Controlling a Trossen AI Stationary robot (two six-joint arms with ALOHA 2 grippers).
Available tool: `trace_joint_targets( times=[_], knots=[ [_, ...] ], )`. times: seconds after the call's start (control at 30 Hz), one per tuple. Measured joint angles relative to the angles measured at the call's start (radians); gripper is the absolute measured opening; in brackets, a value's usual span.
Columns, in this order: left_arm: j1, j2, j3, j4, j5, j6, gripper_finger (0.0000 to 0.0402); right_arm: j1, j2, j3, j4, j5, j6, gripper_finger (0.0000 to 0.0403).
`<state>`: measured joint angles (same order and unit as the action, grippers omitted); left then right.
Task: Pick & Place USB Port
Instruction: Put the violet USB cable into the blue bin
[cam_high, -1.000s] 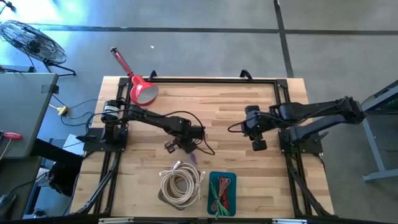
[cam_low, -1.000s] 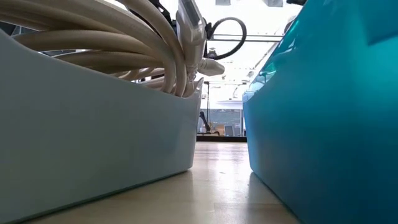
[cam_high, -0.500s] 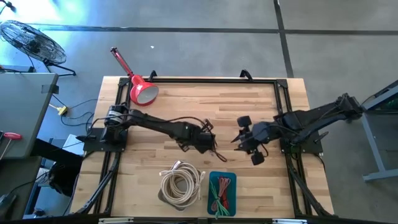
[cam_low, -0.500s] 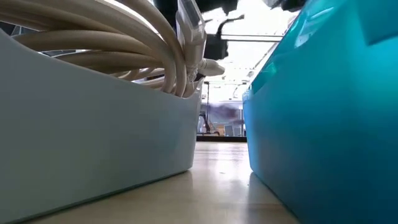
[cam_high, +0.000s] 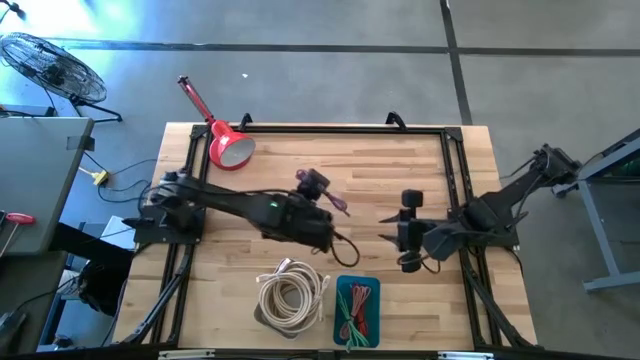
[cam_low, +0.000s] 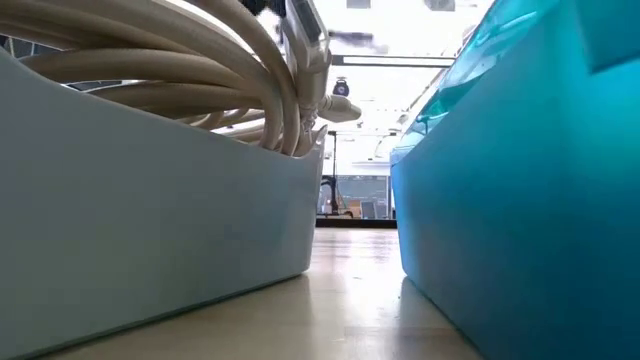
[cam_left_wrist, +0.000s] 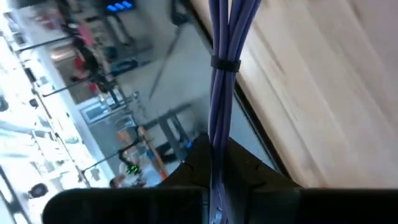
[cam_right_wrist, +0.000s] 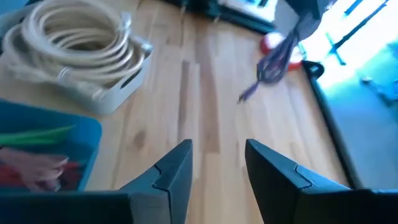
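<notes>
A bundle of purple cable (cam_high: 337, 203), bound with a black tie (cam_left_wrist: 224, 63), hangs in the air over the middle of the table. My left gripper (cam_high: 317, 187) is shut on it and is raised above the table. My right gripper (cam_high: 392, 233) is open and holds nothing. It hovers to the right of the bundle and points toward the table's left side. Its wrist view shows the purple cable (cam_right_wrist: 277, 61) dangling farther off. The low view shows neither gripper. My left gripper pinches the purple cable bundle between its two fingers, on the strands (cam_left_wrist: 217, 163) a little way from the black tie. The bundle runs along the fingers and out past their ends. It is lifted clear of the table, and its loose end (cam_right_wrist: 247, 93) hangs down.
At the near edge stand a white bin (cam_high: 262, 314) holding a coil of beige cable (cam_high: 291, 291) and a blue bin (cam_high: 341, 284) holding green and red cables (cam_high: 358, 308). A red round thing with a handle (cam_high: 228, 146) lies at the far left. Bare wood lies between the arms.
My left gripper has moved toward the table's right, then risen and drawn toward the far edge, lifting the purple cable clear of the table. My right gripper has moved toward the near edge and turned to point left.
</notes>
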<state>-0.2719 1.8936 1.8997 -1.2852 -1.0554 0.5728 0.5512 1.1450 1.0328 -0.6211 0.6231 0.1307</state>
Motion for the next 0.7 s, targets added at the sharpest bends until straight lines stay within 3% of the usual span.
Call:
trace_joint_targets(
  times=[0.17, 0.37, 0.5, 0.7],
  knots=[
    [-0.051, -0.133, -0.001, 0.102, 0.048, -0.022, 0.001, 0.04, 0.0, 0.0, 0.051, 0.135, 0.0, 0.014],
    [-0.137, -0.296, -0.139, 0.338, 0.046, -0.004, 0.001, 0.062, 0.011, 0.0, 0.101, 0.25, 0.002, 0.014],
    [-0.178, -0.411, -0.344, 0.727, 0.08, 0.145, 0.001, 0.076, 0.025, 0.0, 0.159, 0.263, -0.059, 0.014],
    [-0.177, -0.576, -0.729, 1.433, 0.364, 0.377, 0.001, 0.108, 0.051, 0.0, 0.302, 0.288, -0.248, 0.014]
  ],
)
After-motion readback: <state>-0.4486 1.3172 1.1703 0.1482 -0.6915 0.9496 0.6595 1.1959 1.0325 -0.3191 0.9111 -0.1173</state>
